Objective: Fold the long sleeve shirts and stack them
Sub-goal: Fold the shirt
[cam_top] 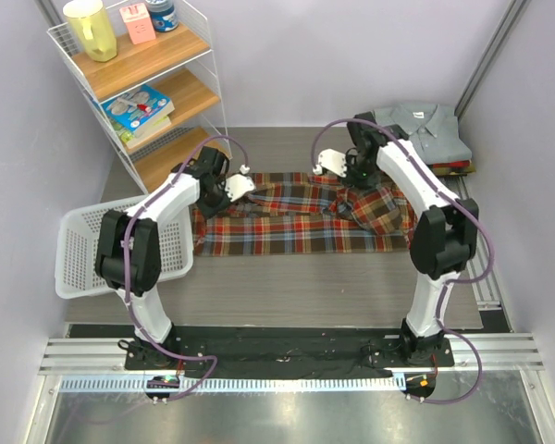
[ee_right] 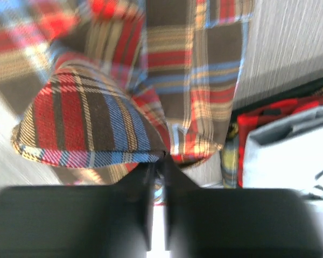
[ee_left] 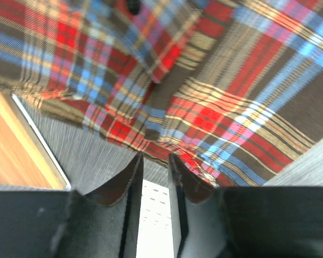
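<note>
The plaid flannel long sleeve shirt [cam_top: 296, 227] lies spread across the middle of the table, partly rumpled along its far edge. My left gripper [cam_top: 233, 192] hovers at the shirt's far left corner. In the left wrist view the gripper [ee_left: 154, 157] has a narrow gap with nothing in it, just short of the shirt's hem [ee_left: 231, 91]. My right gripper [cam_top: 365, 186] is over the far right part. In the right wrist view the gripper [ee_right: 159, 161] is slightly open at a raised fold of the plaid cloth [ee_right: 91, 118]. The folded stack with the grey collared shirt [cam_top: 425, 129] on top sits at the back right.
A white laundry basket [cam_top: 79, 250] sits at the left table edge. A wire shelf unit [cam_top: 148, 83] with a pitcher and books stands at the back left; its bottom board [ee_left: 16, 156] lies close to my left gripper. The stack [ee_right: 285, 156] lies just right of my right gripper.
</note>
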Action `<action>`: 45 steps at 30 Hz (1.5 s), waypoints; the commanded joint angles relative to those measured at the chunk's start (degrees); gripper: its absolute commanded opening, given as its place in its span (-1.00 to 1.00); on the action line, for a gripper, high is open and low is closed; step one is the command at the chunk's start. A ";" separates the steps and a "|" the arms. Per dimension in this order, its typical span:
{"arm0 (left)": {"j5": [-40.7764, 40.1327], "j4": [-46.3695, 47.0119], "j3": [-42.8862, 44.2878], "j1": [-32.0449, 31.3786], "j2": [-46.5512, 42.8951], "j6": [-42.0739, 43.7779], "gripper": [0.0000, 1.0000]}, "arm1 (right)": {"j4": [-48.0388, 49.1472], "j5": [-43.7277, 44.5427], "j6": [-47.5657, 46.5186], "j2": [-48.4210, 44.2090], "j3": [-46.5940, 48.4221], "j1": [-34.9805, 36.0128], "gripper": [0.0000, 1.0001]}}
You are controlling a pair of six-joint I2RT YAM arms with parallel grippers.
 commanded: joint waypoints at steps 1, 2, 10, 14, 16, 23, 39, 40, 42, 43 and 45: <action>0.56 2.92 2.42 1.12 -1.61 -5.66 -0.35 | 6.70 5.32 15.59 5.10 8.02 1.28 -0.39; 1.26 2.75 2.43 1.12 -2.57 -7.49 -0.28 | 5.92 5.50 17.55 6.33 9.43 1.02 0.08; 7.68 -2.00 1.64 0.42 -4.16 -14.27 -0.10 | -6.64 -13.88 25.57 -0.51 10.33 -13.19 0.75; 9.35 -1.56 0.32 -1.07 -3.64 -16.21 -0.10 | -9.38 -19.02 25.31 -3.85 -0.88 -19.36 0.54; 9.27 -1.39 0.32 -2.21 -2.15 -17.00 -0.12 | -7.98 -19.11 25.22 -4.12 -5.04 -20.51 0.30; 6.99 -0.33 -0.39 -4.06 1.90 -17.97 -0.15 | 0.01 -18.32 26.98 0.26 -16.03 -22.01 -0.03; 3.29 1.61 -16.20 -10.21 1.30 -14.54 -0.86 | 8.64 -9.18 26.81 -1.29 -37.39 -24.56 -0.38; 3.12 1.52 -18.30 -11.69 0.59 -14.54 -0.87 | 8.64 -8.92 26.54 -2.27 -38.62 -24.73 -0.39; 3.64 0.30 -19.98 -12.84 -1.78 -15.33 -0.91 | 8.11 -8.04 25.14 -4.63 -42.31 -25.61 -0.41; 4.69 -0.32 -20.77 -13.63 -2.66 -15.68 -0.91 | 6.89 -7.86 24.35 -7.08 -43.45 -26.14 -0.43; 5.83 -1.47 -23.06 -14.08 -4.51 -16.30 -0.92 | 5.48 -7.60 21.90 -9.91 -46.27 -28.42 -0.43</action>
